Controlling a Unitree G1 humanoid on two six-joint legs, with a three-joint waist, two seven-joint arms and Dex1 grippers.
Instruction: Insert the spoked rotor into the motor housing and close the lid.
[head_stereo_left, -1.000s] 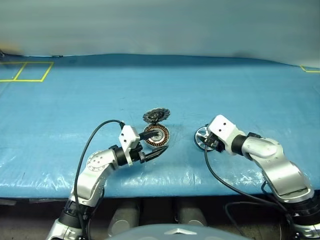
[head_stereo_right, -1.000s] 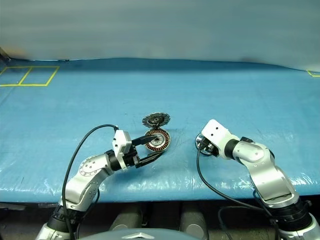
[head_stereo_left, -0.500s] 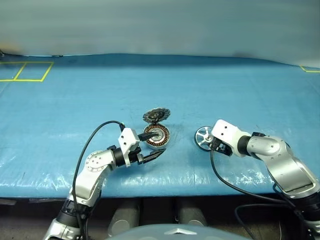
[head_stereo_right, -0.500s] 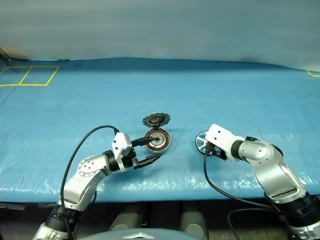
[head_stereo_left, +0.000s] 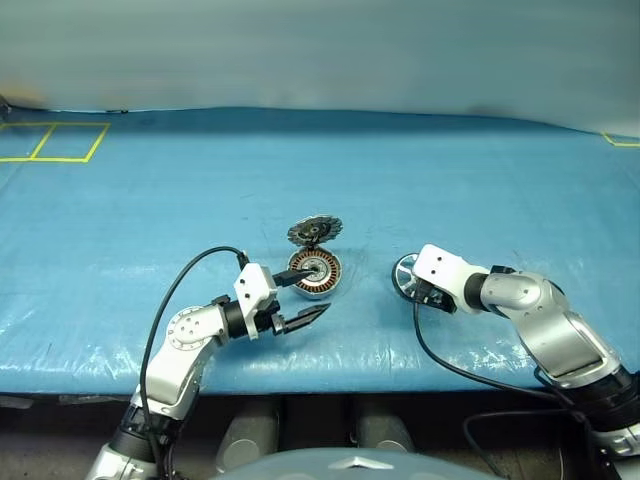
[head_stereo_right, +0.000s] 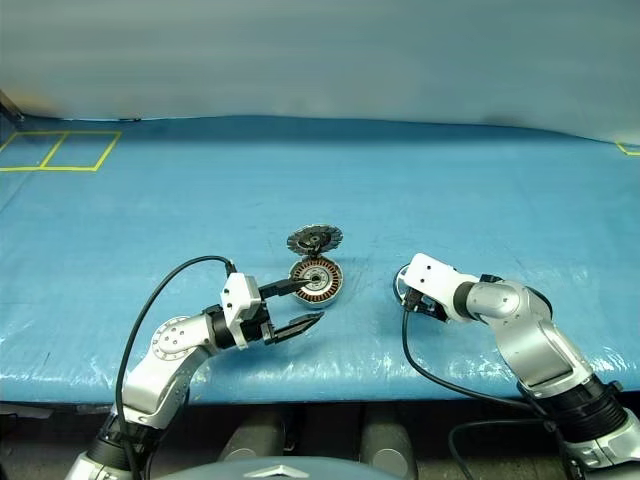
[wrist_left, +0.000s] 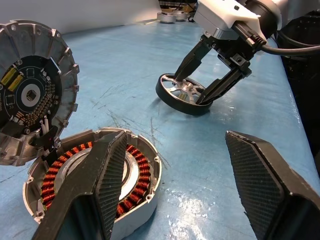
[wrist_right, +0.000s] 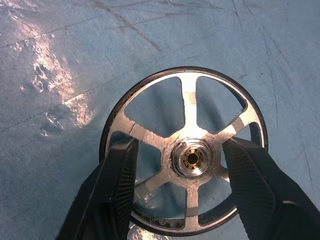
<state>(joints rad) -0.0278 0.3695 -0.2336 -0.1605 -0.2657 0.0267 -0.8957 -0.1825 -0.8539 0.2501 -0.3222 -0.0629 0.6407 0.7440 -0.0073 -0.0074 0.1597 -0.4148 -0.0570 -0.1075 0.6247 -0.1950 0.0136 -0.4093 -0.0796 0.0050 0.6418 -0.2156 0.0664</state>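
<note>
we log: spoked rotor flat on blue mat, right of motor housing | lid hinged up behind housing | right gripper fingers apart, straddling rotor hub inside rim | left gripper fingers spread, one over housing, gripping nothing

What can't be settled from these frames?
- Right gripper fingers sit inside the spoked rotor, astride its hub; contact unclear.
- A left gripper finger hides part of the motor housing windings.
- Lid outer face turned away.
</note>
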